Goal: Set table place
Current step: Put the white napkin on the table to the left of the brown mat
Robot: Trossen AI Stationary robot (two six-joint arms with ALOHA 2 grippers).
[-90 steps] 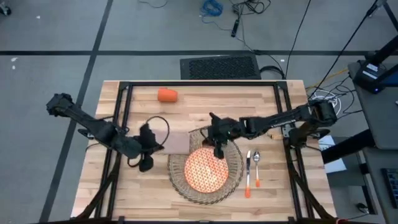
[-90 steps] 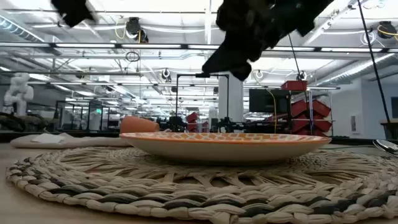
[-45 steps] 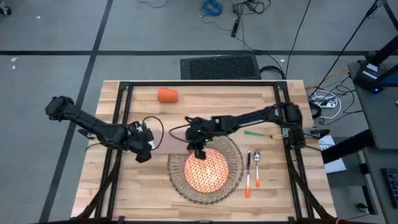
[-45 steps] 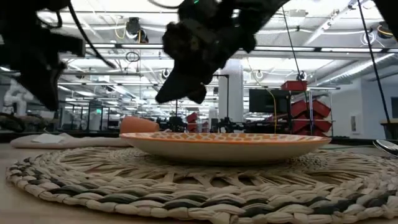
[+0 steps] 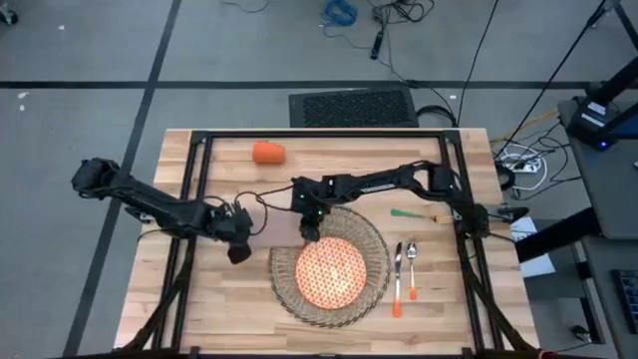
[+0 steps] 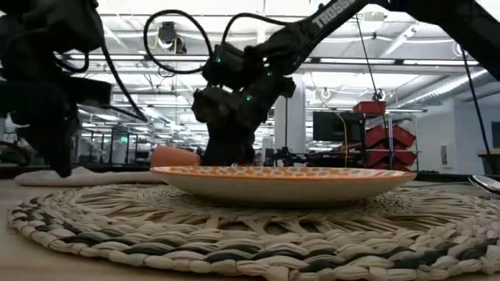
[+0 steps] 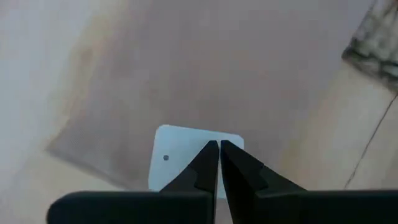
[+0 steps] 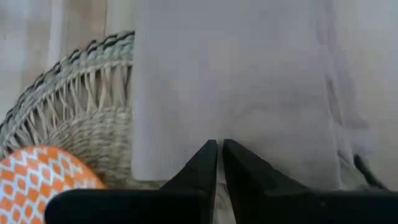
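A beige cloth napkin (image 5: 282, 227) lies flat on the table (image 5: 229, 309), its right edge against the woven placemat (image 5: 374, 249). The orange-patterned plate (image 5: 332, 274) sits on the placemat. My left gripper (image 5: 237, 234) is shut at the napkin's left edge, its tips over a white label (image 7: 180, 149). My right gripper (image 5: 309, 227) is shut at the napkin's right edge (image 8: 186, 155), beside the placemat's rim (image 8: 81, 106). The orange cup (image 5: 267, 152) lies on its side far back. My left gripper points down at the napkin's white label (image 7: 186, 140) with shut fingers; whether the tips touch the cloth I cannot tell. My right gripper points down at the napkin's edge next to the placemat (image 8: 199, 134) with shut fingers; I cannot tell whether it touches.
A green-handled piece of cutlery (image 5: 419, 213) lies right of the placemat, and two pieces with orange handles (image 5: 404, 271) lie nearer the front. Bare wood shows left of the napkin and along the front edge.
My right gripper has swept from over the placemat's far rim toward the table's left and come down at the napkin's right edge. My left gripper has lowered at the napkin's left edge. The napkin, plate and placemat have stayed put.
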